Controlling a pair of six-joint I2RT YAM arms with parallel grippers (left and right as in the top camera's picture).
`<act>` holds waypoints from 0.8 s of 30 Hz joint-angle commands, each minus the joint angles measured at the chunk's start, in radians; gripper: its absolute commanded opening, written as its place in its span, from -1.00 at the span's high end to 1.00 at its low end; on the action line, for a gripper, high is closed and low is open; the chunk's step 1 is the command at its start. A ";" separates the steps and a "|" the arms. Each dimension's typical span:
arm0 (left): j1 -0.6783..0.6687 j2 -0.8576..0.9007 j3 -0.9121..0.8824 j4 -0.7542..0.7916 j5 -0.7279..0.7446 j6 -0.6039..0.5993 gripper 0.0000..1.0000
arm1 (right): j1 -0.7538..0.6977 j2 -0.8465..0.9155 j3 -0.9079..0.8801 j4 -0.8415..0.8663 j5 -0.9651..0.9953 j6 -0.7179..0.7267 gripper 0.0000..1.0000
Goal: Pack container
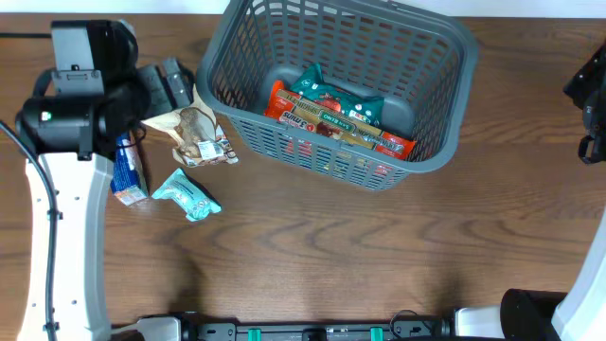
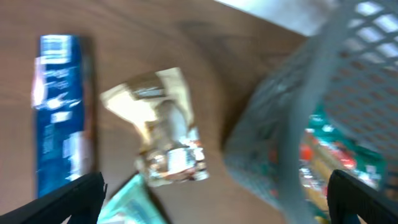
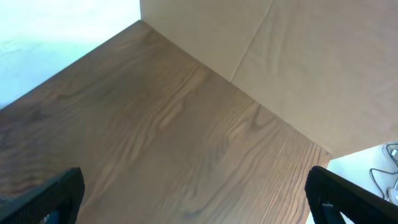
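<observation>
Left gripper [image 2: 217, 198], spread wide and empty, hovers over the tan packet [image 2: 163, 127] on the tabletop [image 1: 379, 246] just left of the part-filled container [image 1: 270, 137]; pick step, next needs lowering and closing on it.

Dark grey lattice container [image 1: 431, 57], blue packet [image 2: 59, 112], tan wrapper [image 2: 158, 124].

left arm [image 1: 62, 227]: white link | black joints | black cable [image 1: 11, 135]
</observation>
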 commanded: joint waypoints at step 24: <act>-0.150 0.053 0.032 -0.069 0.068 0.001 -0.80 | -0.008 0.002 0.000 -0.003 0.017 0.018 -0.98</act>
